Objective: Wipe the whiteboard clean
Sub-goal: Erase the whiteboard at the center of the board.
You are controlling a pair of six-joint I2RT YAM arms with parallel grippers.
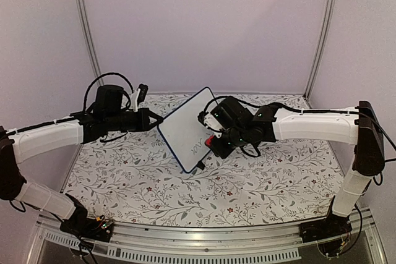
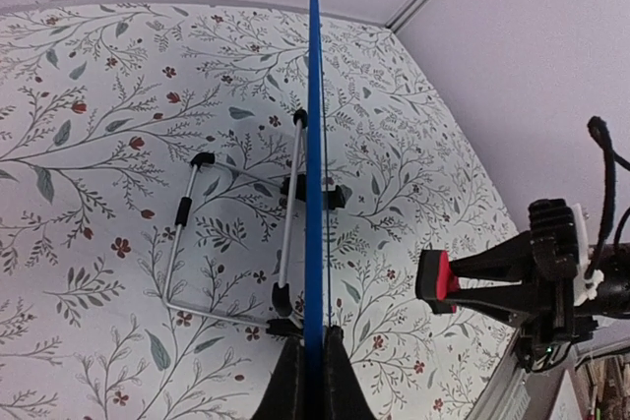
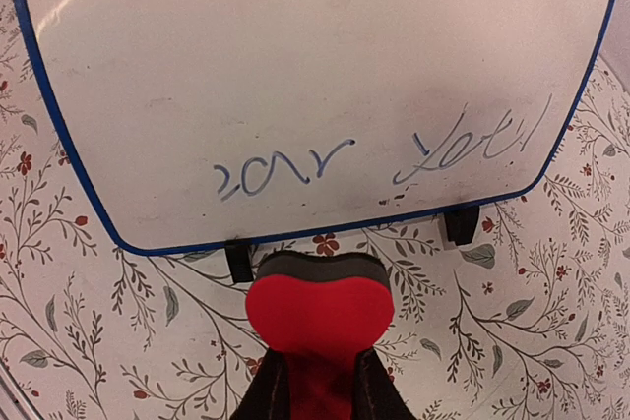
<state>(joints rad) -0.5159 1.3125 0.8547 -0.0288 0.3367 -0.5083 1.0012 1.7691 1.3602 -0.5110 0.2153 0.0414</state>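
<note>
The whiteboard [image 1: 185, 129] stands upright on its black feet in the middle of the table, blue-framed, with faint blue handwriting [image 3: 285, 169] along its lower part. My left gripper [image 2: 312, 361] is shut on the board's top edge [image 2: 313, 194], seen edge-on in the left wrist view. My right gripper [image 3: 317, 381] is shut on the red eraser [image 3: 318, 307], whose dark felt face points at the board. The eraser [image 1: 211, 143] sits just short of the board's lower edge, apart from it. It also shows in the left wrist view [image 2: 434, 277].
A wire stand [image 2: 231, 233] props the board from behind. The flowered tablecloth [image 1: 260, 177] covers the table. Walls and metal rails [image 1: 86, 29] close in the back and sides.
</note>
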